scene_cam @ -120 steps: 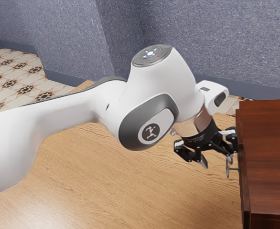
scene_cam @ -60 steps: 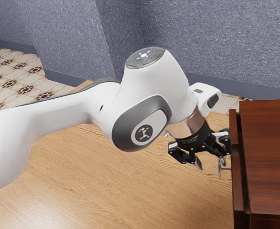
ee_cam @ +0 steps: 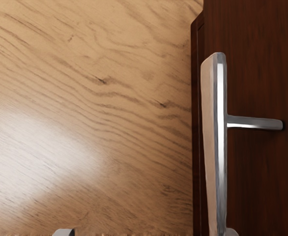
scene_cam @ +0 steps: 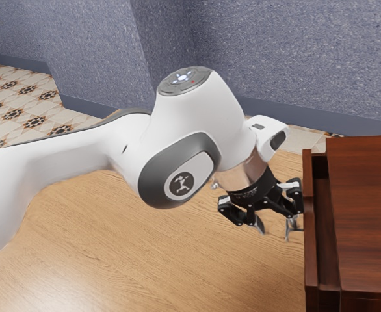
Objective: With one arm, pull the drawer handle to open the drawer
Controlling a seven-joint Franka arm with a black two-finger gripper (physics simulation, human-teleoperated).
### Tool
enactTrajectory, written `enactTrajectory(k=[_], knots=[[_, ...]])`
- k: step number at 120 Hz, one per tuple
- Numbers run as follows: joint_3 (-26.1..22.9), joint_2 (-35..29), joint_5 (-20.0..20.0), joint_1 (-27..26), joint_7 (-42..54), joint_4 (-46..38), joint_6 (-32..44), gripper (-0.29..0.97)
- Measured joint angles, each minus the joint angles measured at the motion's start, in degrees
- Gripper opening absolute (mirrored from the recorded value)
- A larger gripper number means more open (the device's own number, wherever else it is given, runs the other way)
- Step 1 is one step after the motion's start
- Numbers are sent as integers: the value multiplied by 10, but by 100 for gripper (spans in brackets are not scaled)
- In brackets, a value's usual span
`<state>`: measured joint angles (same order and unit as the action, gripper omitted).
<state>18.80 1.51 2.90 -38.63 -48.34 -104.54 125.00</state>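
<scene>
**No readable text in either view**

Only mark: a white figure-like emblem on the grey round cap (scene_cam: pixel 181 184) at the side of the arm (scene_cam: pixel 80 162), with no letters by it. The top cap (scene_cam: pixel 184 78) carries small pale dots and one red one, not characters. The drawer (scene_cam: pixel 311 221) and handle (ee_cam: pixel 214 147) bear no lettering, numbers or labels I can make out.

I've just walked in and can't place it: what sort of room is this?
Probably a simulated indoor room, home-like rather than a factory: a wooden table, patterned floor tiles beneath blue-grey textured walls, and a dark wooden drawer unit.
</scene>
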Motion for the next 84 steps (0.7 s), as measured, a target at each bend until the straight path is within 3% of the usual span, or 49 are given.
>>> enactTrajectory(k=[84], knots=[[1,-54,-31,17,-4,-62,0,33]])
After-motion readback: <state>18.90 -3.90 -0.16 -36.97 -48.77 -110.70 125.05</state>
